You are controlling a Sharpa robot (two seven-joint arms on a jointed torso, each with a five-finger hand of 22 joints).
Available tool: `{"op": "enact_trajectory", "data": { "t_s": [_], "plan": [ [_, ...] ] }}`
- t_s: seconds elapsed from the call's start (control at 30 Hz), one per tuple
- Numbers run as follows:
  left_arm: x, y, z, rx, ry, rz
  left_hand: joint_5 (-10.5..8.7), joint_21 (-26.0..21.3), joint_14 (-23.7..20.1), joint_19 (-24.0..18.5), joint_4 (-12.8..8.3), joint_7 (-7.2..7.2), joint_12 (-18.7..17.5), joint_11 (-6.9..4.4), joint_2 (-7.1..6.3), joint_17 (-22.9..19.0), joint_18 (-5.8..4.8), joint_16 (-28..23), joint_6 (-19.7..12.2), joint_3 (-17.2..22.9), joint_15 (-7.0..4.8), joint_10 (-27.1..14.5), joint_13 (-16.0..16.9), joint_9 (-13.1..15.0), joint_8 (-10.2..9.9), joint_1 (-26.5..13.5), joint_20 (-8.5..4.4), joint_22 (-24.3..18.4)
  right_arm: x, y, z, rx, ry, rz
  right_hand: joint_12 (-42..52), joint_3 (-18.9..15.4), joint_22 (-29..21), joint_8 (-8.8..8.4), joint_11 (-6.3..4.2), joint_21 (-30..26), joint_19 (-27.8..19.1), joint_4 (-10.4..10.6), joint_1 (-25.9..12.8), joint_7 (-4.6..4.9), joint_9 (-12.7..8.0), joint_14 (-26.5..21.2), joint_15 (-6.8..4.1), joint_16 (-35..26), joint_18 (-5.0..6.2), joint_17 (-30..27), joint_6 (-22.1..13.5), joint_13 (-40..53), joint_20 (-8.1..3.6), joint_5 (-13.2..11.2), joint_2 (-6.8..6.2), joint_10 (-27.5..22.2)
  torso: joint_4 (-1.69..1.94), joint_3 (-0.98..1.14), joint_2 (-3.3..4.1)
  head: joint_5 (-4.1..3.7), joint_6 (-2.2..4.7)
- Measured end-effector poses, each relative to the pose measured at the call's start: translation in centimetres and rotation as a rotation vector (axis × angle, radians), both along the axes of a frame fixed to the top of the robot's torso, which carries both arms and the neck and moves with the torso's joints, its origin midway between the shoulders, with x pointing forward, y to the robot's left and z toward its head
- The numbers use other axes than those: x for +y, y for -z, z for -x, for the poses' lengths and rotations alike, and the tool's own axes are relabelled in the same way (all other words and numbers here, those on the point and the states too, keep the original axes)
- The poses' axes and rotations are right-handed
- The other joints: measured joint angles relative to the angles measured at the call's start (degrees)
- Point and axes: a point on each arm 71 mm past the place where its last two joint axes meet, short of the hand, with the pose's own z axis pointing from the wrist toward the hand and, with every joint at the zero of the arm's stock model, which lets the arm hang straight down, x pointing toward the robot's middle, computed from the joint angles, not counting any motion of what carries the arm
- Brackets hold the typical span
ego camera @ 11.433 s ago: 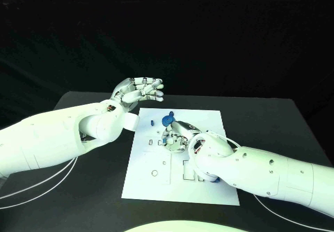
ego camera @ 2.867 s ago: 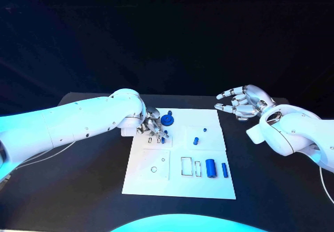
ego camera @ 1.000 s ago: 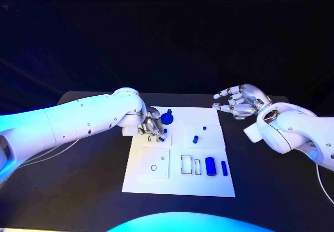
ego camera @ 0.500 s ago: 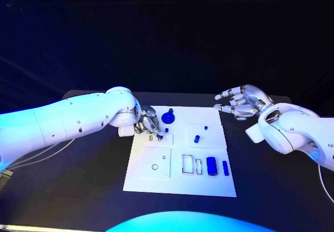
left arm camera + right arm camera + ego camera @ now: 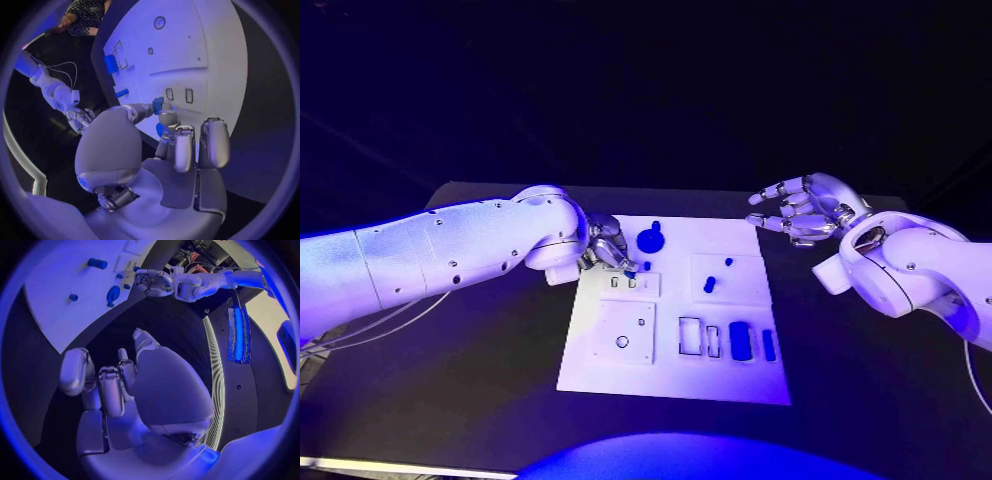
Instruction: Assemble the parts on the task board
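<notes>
Since half a second ago, the left hand (image 5: 607, 250) has stayed low over the far-left part of the task board (image 5: 675, 375), with little visible shift; the right hand (image 5: 800, 210) also holds roughly the same raised pose.

At the left, the left hand's fingers are curled together around a small blue part (image 5: 157, 105), pinched at the fingertips just above the board's two small rectangular slots (image 5: 629, 283); whether the part already touches the board is hard to tell. Just beside this hand, toward the far edge, a round blue part (image 5: 651, 240) lies on the board.

Moving right across the board, a small blue peg (image 5: 727, 262) and a short blue piece (image 5: 708, 285) sit in the middle, well apart from the hand. Nearer the robot, a blue cylinder (image 5: 740, 340) and a slimmer blue bar (image 5: 769, 344) lie side by side.

At the right, the right hand hovers off the board's far-right corner, fingers spread and loosely bent, holding nothing. No writing is readable on any surface.
</notes>
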Motion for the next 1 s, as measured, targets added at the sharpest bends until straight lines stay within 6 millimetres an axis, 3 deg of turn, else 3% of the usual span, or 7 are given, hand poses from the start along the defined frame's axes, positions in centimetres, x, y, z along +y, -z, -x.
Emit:
{"op": "enact_trajectory", "data": {
  "t_s": [0.1, 0.13, 0.17, 1.0],
  "plan": [
    [-0.1, 0.4, 0.2, -0.031, -0.005, -0.013, 1.65, 0.6, 0.2, 1.1, -0.1, -0.05, 0.5, -0.20, -0.51, 0.0, -0.04, 0.0, 0.5, -0.1, -0.23, 0.8, 0.9, 0.0, 0.0, -0.7, -0.10, 1.3, 0.0, 0.0, 0.0, -0.001, 0.000, 0.001, 0.0, 0.0, 0.0, 0.00, 0.00, 0.0, 0.0, 0.0, 0.0, 0.00, 0.0, 0.0, 0.00, 0.0, 0.00, 0.0, 0.0, 0.0, 0.00, 0.0, 0.00, 0.0, -0.03, -0.03, -0.02, 0.11, -0.05],
    [-0.2, 0.5, 0.2, -0.040, -0.005, -0.017, 1.91, 0.6, 0.0, 1.1, -0.2, -0.11, 0.5, -0.20, -0.59, 0.0, -0.51, 0.0, 0.5, -0.2, -0.37, 0.8, 1.1, 0.1, 0.0, -0.8, -0.10, 1.5, 0.0, 0.0, 0.0, -0.001, 0.000, 0.001, 0.0, 0.0, 0.0, 0.00, 0.00, 0.0, 0.0, 0.0, 0.0, 0.00, 0.0, 0.0, 0.00, 0.0, 0.00, 0.0, 0.0, 0.0, 0.00, 0.0, 0.00, 0.0, -0.03, -0.03, -0.02, 0.14, -0.07],
    [-0.2, 0.6, 0.2, -0.052, -0.006, -0.022, 1.94, 0.6, 0.0, 1.1, -0.2, -0.12, 0.5, -0.20, -0.59, 0.0, -0.89, 0.0, 0.5, -0.2, -0.41, 0.8, 1.1, 0.2, 0.0, -0.8, -0.10, 1.6, -0.1, 0.0, 0.0, -0.001, 0.000, 0.001, 0.0, 0.0, 0.0, 0.00, 0.00, 0.0, 0.0, 0.0, 0.0, 0.00, 0.0, 0.0, 0.00, 0.0, 0.00, 0.0, 0.0, 0.0, 0.00, 0.0, 0.00, 0.0, -0.04, -0.07, -0.02, 0.15, -0.08],
    [-1.2, 1.3, 0.8, -0.128, 0.034, -0.077, 3.19, 0.8, 0.0, 1.7, -0.4, -0.52, 0.8, -0.39, -1.06, 0.0, -0.87, 0.0, 1.2, -0.3, -0.40, 1.4, 1.5, 0.2, 0.0, -1.2, -0.30, 1.6, -0.2, 0.2, 0.1, -0.002, 0.001, 0.007, 0.0, 0.0, 0.0, 0.00, 0.00, 0.0, 0.0, 0.0, 0.0, 0.00, -0.1, 0.0, 0.00, 0.0, 0.00, 0.0, 0.0, 0.0, 0.00, 0.0, 0.00, 0.0, -0.14, -0.10, -0.04, 0.15, -0.49]
  ]
}}
